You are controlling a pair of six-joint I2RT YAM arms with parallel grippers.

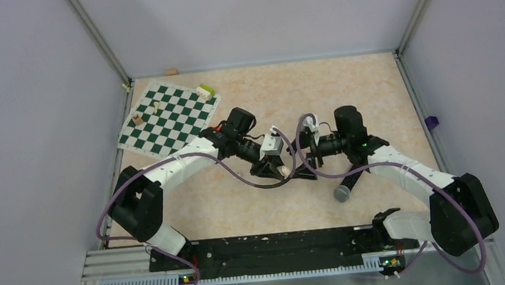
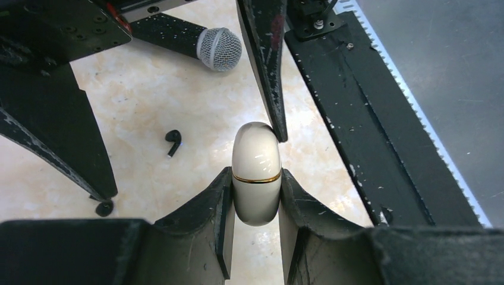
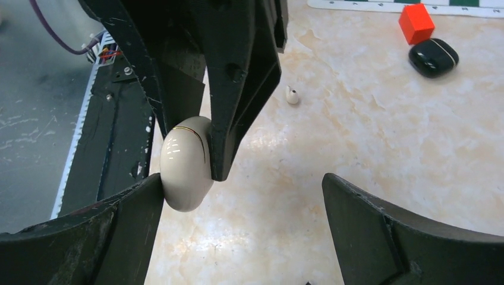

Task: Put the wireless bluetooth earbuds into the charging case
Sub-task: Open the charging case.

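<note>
My left gripper (image 2: 255, 178) is shut on a cream-white oval object (image 2: 256, 172) with a gold seam, held well above the table. My right gripper (image 3: 242, 196) stands open around it: one finger (image 3: 128, 219) touches its side, the other is far off. The glossy black charging case (image 3: 434, 57) lies closed on the table beside an orange-red block (image 3: 416, 22), away from both grippers. One black earbud (image 2: 173, 142) lies on the table to the left of the held object. A second small black piece (image 2: 104, 208) shows under a right finger, partly hidden.
A tiny white earbud-like piece (image 3: 292, 95) lies beyond the grippers. A black microphone with a grey head (image 1: 342, 191) rests by the right arm. A green chessboard (image 1: 168, 119) with small pieces fills the back left. The black base rail (image 2: 356, 119) runs close by.
</note>
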